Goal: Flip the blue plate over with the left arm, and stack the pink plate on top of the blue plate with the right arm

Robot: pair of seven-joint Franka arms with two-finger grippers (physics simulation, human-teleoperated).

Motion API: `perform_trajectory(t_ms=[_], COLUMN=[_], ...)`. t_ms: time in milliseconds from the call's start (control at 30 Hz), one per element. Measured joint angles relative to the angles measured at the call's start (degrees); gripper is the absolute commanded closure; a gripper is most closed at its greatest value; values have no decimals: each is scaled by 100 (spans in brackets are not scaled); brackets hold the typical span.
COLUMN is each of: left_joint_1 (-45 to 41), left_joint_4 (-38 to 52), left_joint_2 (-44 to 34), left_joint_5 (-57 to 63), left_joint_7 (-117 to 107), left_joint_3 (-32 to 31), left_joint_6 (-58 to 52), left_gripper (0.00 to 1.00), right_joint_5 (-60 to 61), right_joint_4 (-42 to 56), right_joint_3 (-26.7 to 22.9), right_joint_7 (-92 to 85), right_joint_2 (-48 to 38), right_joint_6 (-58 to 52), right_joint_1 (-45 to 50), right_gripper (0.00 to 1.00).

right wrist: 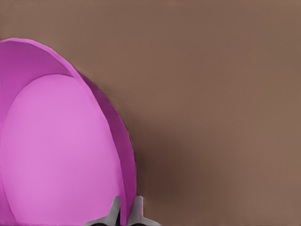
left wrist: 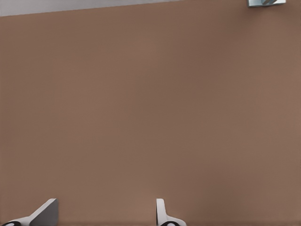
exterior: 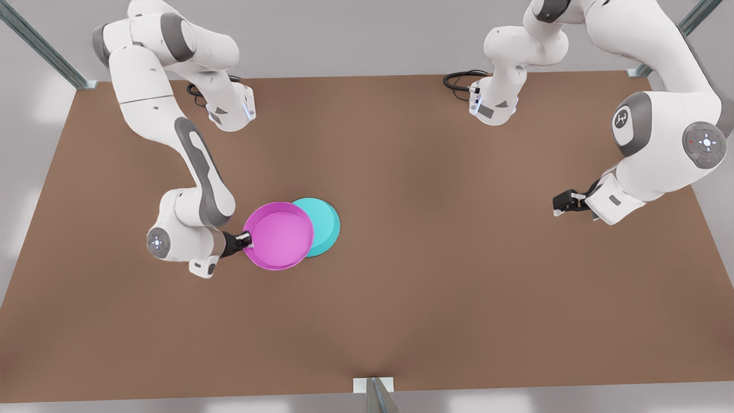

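Note:
The pink plate (exterior: pixel 279 235) faces inside-up and covers the near-left part of the blue plate (exterior: pixel 324 226) in the front view. The blue plate lies flat on the brown table (exterior: pixel 436 298). My right gripper (exterior: pixel 248 241), on the front view's left, is shut on the pink plate's rim. In the right wrist view the pink plate (right wrist: pixel 56 150) has its rim pinched between the right gripper's (right wrist: pixel 124 214) fingers. My left gripper (exterior: pixel 557 205) waits far off at the front view's right, open above bare table. In the left wrist view the left gripper (left wrist: pixel 103 214) holds nothing.
Both arm bases (exterior: pixel 232 112) (exterior: pixel 494 106) stand at the table's far edge with black cables beside them. Metal frame posts (exterior: pixel 375 396) rise at the near edge and at the far corners. Wide bare table lies between the plates and the left gripper.

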Motion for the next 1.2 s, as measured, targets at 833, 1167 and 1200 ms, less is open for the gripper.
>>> perform_trajectory(t_ms=[833,1167,1200], left_joint_1=[0,0,0], left_joint_4=[9,9,9], left_joint_2=[18,26,26], left_joint_5=[30,29,28], left_joint_7=[-27,-35,-28], left_joint_3=[-18,-18,-18], left_joint_6=[-9,-1,0], left_gripper=[0,0,0], right_joint_5=[-46,-1603,-2156], right_joint_4=[139,1203,1628], right_joint_3=[98,72,-28], right_joint_7=[14,1858,2298], right_joint_2=[274,-1541,-1789], right_joint_6=[-223,-2736,-3031], right_joint_1=[514,-305,-391], right_gripper=[28,13,13])
